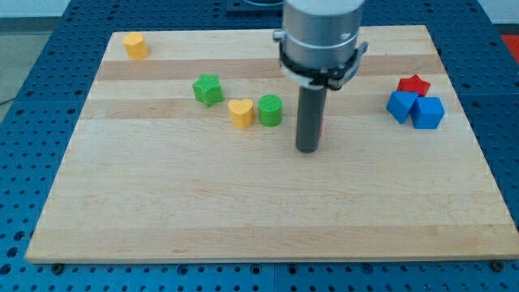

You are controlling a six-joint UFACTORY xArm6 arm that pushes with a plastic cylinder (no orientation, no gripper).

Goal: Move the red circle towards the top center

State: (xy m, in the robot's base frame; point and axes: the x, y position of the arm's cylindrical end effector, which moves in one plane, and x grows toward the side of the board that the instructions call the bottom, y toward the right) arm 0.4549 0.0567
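Red is only just showing as a thin sliver of the red circle block (322,126) peeking out at the three o'clock side of my rod, so most of it is sitting hidden behind the rod. My tip (306,150) is resting on the pale wooden board (243,211), apparently touching that block; with no jaws, it is grasping nothing. I judge I am engaging the push, with travel towards twelve o'clock not yet done. Next I am needing the tip at the block's six o'clock face, then driving straight up. Room is lying open that way until the board's top edge. At nine o'clock are sitting the green cylinder block (270,110) and yellow heart block (240,113); well apart at three o'clock are clustering the red star block (413,84) and two blue blocks (415,109).
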